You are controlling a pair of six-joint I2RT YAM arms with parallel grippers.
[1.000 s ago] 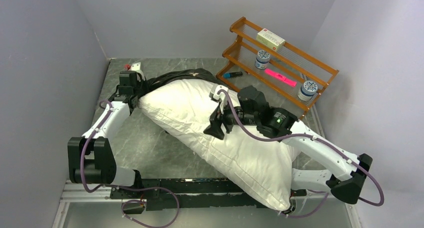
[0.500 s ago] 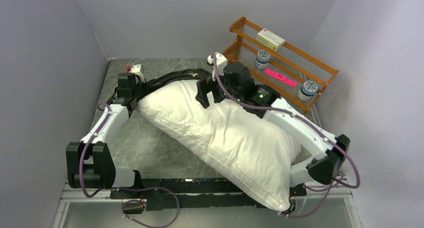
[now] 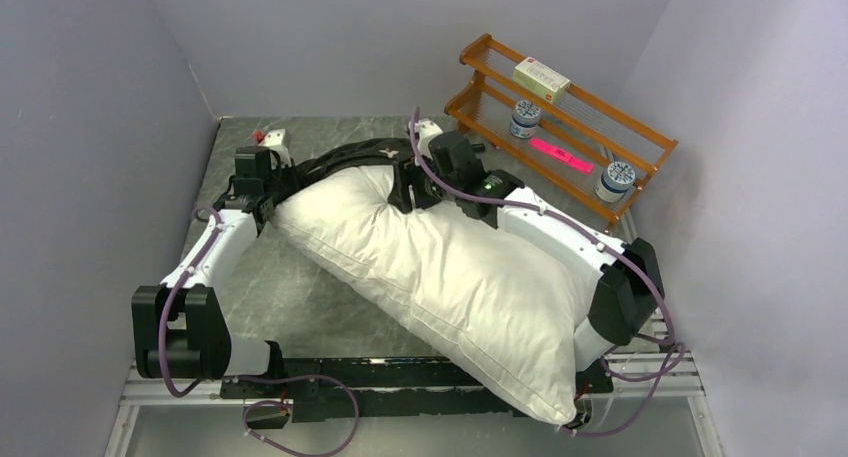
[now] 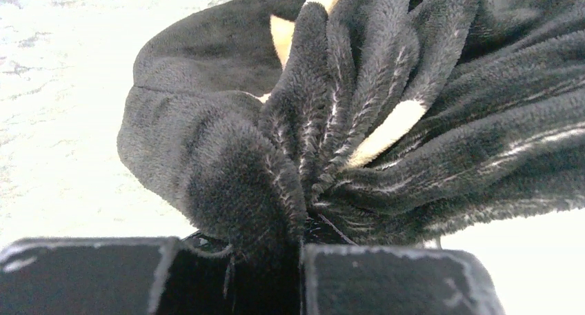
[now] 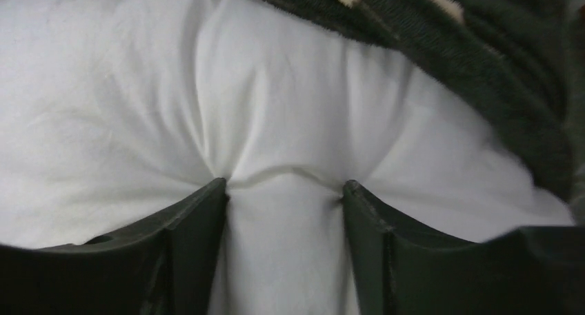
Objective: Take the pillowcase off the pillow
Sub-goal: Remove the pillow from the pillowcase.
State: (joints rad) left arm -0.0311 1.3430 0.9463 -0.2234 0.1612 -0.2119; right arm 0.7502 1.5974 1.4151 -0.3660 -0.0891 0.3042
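The big white pillow (image 3: 450, 277) lies diagonally across the table. The black pillowcase (image 3: 345, 157) with tan flowers is bunched at the pillow's far end, covering only that end. My left gripper (image 3: 262, 192) is shut on a gathered fold of the pillowcase (image 4: 331, 143) at the far left corner. My right gripper (image 3: 405, 192) is open, its fingers (image 5: 200, 218) pressed down into the pillow (image 5: 283, 143) near the pillowcase edge (image 5: 483, 74), dimpling the white fabric between them.
A wooden rack (image 3: 560, 127) stands at the back right with a box, two jars and a pink marker on it. A dark marker (image 3: 478, 148) lies beside its foot. Grey walls close in on both sides.
My right arm has swung from the pillow's middle to its far end and pressed its fingers into the pillow. The pillow has shifted slightly. The left gripper has held still.
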